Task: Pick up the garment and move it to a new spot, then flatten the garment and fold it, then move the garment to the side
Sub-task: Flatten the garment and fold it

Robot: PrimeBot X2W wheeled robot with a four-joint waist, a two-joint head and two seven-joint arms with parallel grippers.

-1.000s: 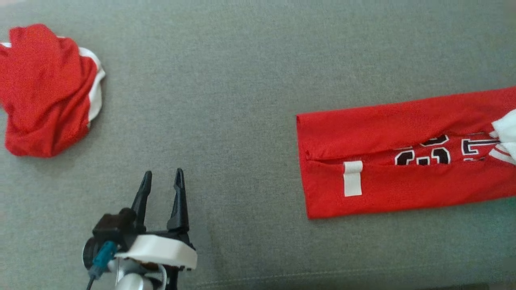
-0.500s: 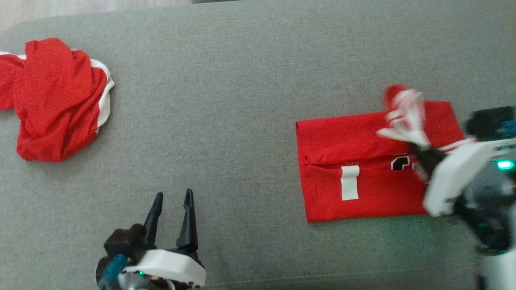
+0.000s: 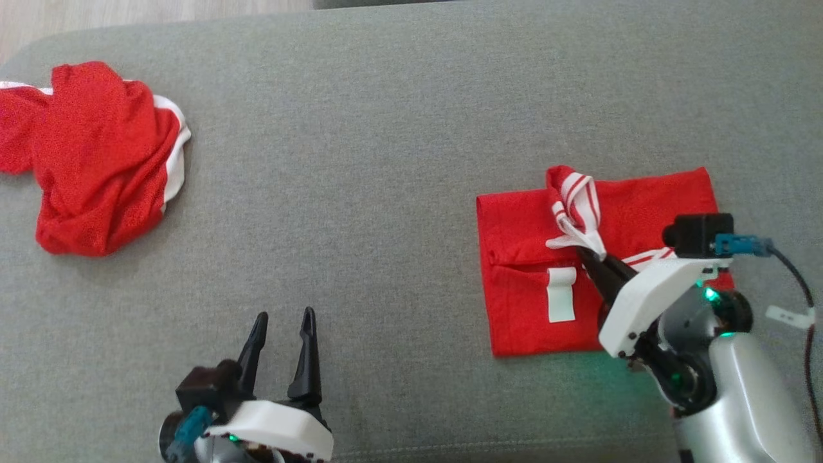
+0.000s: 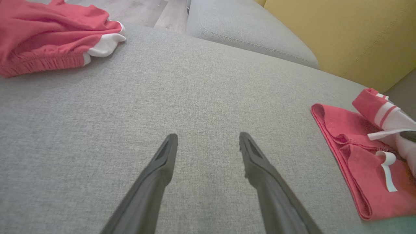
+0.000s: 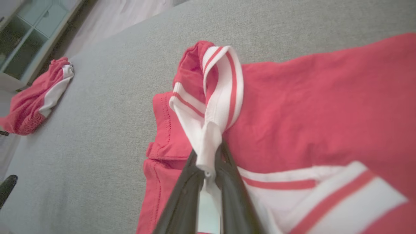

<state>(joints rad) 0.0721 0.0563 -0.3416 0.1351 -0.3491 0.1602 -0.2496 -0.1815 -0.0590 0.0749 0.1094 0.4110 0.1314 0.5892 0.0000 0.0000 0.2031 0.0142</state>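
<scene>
The red garment [image 3: 643,206] lies folded into a rough rectangle on the right half of the grey sofa cushion [image 3: 386,161], about midway between the far edge and the near edge. Its left edge is the stitched hem. A small white label [image 3: 560,294] sits on the lower flap near that hem. A bunched piece of white trim with red stripes [image 3: 578,206] stands up off the top layer, and more striped trim lies flat just to its right.

The right gripper [image 5: 208,151] is clamped on the low end of that raised trim – the white cloth is pinched between the two dark fingers, which are nearly together. Its white wrist housing and silver forearm hang over the garment's near right corner, and a cable with a teal plug [image 3: 739,244] trails off the wrist.

The left gripper [image 3: 285,315] sits close to the near edge of the cushion, well apart from the garment, with its fingers spread and nothing between them.

A second red garment with white panels [image 3: 96,167] lies crumpled by the far left corner of the cushion. Wooden floor [image 3: 128,13] shows beyond that corner – and in the left wrist view a yellow upholstered panel [image 4: 341,32] rises past the cushion.
</scene>
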